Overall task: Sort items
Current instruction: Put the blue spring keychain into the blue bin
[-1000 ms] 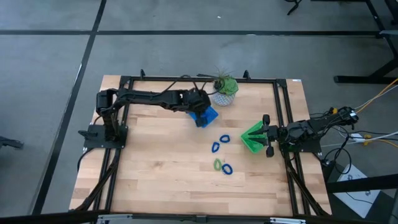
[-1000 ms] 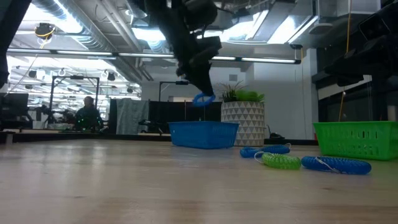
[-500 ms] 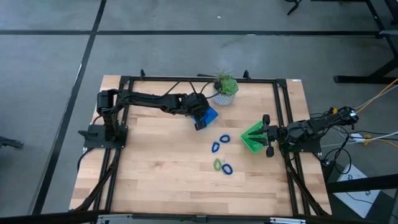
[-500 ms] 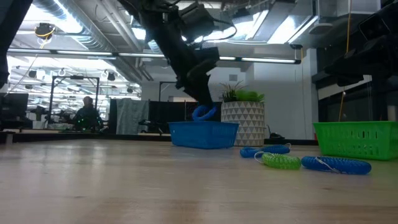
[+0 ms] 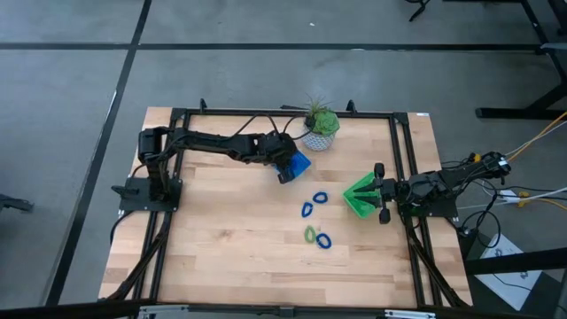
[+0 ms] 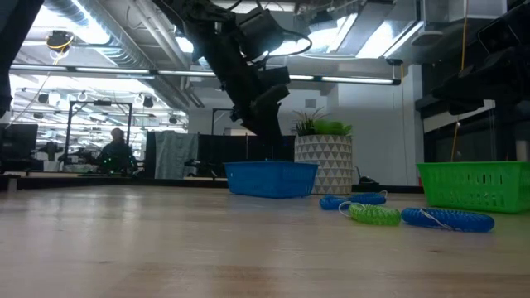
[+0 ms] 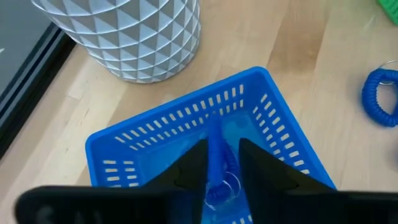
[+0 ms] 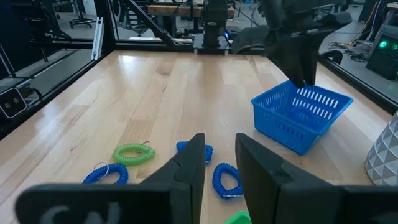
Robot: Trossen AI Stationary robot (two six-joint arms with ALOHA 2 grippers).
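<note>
My left gripper point(image 5: 285, 167) point(image 6: 267, 134) hangs open just above the square blue tray point(image 5: 294, 165) point(image 6: 272, 178). In the left wrist view its fingers point(image 7: 224, 163) point down into the tray point(image 7: 155, 130), and a blue ring point(image 7: 219, 180) lies on the tray floor below the gap. Three blue rings point(image 5: 320, 197) point(image 5: 307, 209) point(image 5: 323, 240) and one light green ring point(image 5: 310, 233) point(image 6: 374, 214) lie flat on the table's middle. My right gripper point(image 5: 374, 191) point(image 8: 221, 155) waits at the right edge beside the green tray point(image 5: 359, 197) point(image 6: 476, 186), open with nothing between its fingers.
A white patterned plant pot point(image 5: 321, 133) point(image 6: 323, 161) point(image 7: 137, 34) stands right behind the blue tray at the far edge. A dark frame rail point(image 5: 266, 112) runs around the wooden table. Bare wood lies to the left and near side of the rings.
My left gripper carried a blue ring hanging from its fingertips straight down, over the blue tray. The ring no longer hangs under the fingers in the low view; it has dropped into the tray.
</note>
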